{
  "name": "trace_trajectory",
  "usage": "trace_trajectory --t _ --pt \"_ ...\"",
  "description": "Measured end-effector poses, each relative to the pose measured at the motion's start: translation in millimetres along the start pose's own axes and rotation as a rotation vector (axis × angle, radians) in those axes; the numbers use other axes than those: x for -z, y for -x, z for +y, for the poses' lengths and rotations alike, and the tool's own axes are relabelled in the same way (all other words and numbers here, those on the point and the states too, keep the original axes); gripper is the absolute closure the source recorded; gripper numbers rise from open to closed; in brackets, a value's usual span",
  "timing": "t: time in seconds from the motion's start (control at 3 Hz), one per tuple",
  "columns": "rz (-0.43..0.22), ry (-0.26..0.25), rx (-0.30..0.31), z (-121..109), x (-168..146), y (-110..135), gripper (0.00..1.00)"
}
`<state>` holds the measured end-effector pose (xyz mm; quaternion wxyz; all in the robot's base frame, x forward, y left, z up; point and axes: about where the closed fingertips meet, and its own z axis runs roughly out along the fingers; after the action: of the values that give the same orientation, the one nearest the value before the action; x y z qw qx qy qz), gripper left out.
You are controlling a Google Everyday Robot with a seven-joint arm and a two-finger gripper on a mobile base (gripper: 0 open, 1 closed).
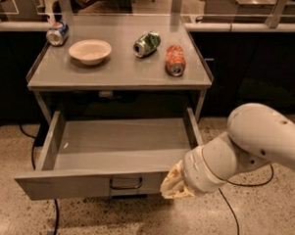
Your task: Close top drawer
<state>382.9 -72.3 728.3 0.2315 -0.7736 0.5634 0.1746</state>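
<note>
Camera view: top drawer [81,184] hangs wide open under the tabletop [125,72], end effector [175,183] at its near right corner, grip can't tell. I'd push the front flat, straight back, nearer centre.

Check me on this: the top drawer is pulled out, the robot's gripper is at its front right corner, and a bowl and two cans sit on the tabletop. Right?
Not quite: the camera view shows three cans, not two: a blue can, a green can and a red can, beside the bowl. The top drawer is out, with the gripper at its front right corner.
</note>
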Motion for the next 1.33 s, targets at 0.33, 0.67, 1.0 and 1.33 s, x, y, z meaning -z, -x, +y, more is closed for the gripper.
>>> trace_trajectory --t 0.33,0.67,1.0,1.33 --pt "0.028 0.034 0.017 3 -28 0 1.0" --pt "-0.011 0.024 0.0 5 -44 -3 1.0" --pt "-0.016 0.015 -0.006 6 -51 -5 1.0" --pt "0.038 0.019 0.003 6 -60 -5 1.0"
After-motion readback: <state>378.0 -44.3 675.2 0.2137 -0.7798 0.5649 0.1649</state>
